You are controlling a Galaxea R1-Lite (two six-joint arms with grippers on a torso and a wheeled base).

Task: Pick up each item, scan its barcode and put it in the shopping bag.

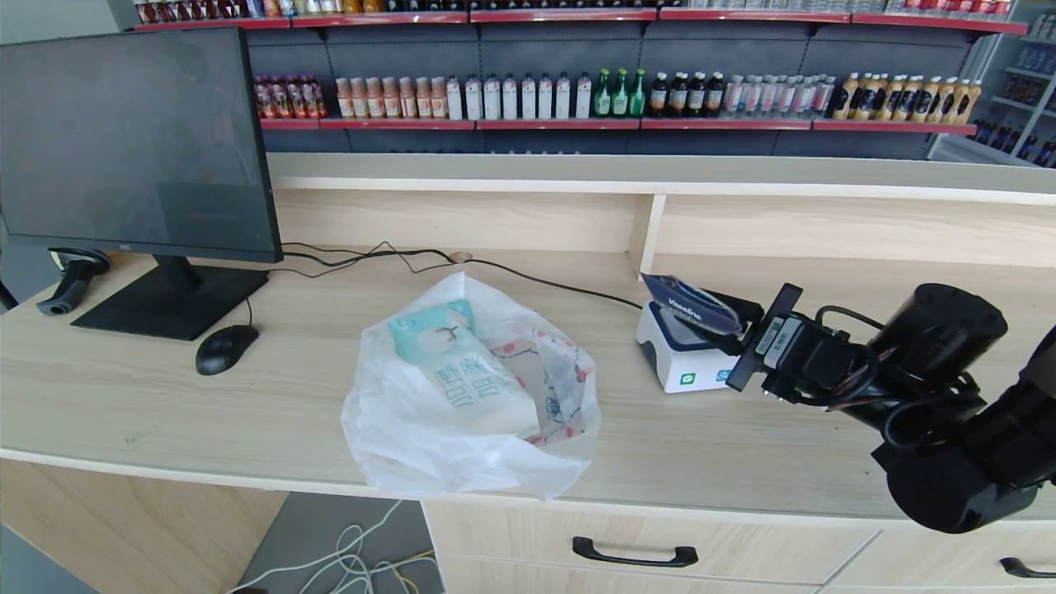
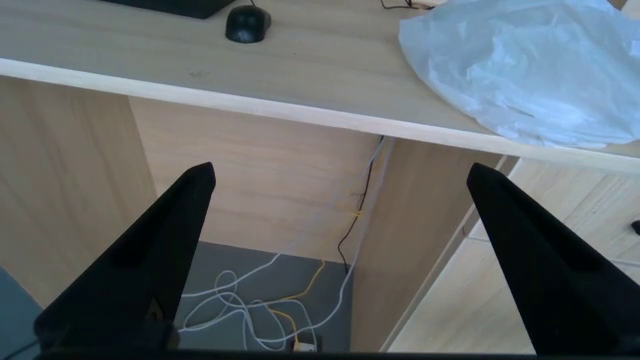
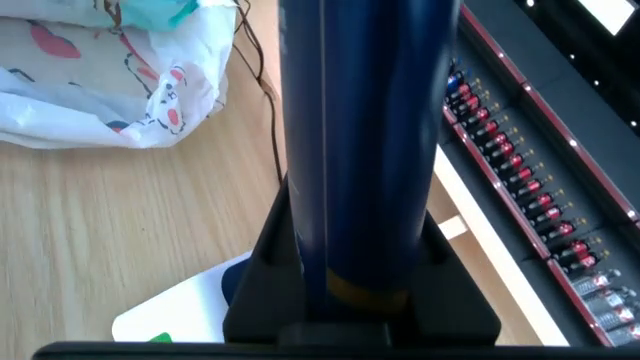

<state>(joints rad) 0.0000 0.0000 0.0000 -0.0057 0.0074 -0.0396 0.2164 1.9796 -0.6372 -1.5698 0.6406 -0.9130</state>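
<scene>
My right gripper (image 1: 738, 320) is shut on a dark blue packet (image 1: 690, 303), holding it flat just above the white barcode scanner (image 1: 681, 356) at the counter's right. The right wrist view shows the blue packet (image 3: 355, 130) clamped between the black fingers (image 3: 268, 270), with the scanner's white top (image 3: 185, 315) below. The white plastic shopping bag (image 1: 462, 404) lies open in the middle of the counter with a teal-and-white pack (image 1: 458, 363) inside. My left gripper (image 2: 345, 260) hangs open below the counter's front edge, holding nothing.
A monitor (image 1: 136, 140) on its stand, a black mouse (image 1: 225, 347) and a handheld scanner (image 1: 70, 282) occupy the counter's left. A black cable (image 1: 495, 268) runs behind the bag to the scanner. Drawers with black handles (image 1: 635, 554) sit below. Cables lie on the floor (image 2: 265, 310).
</scene>
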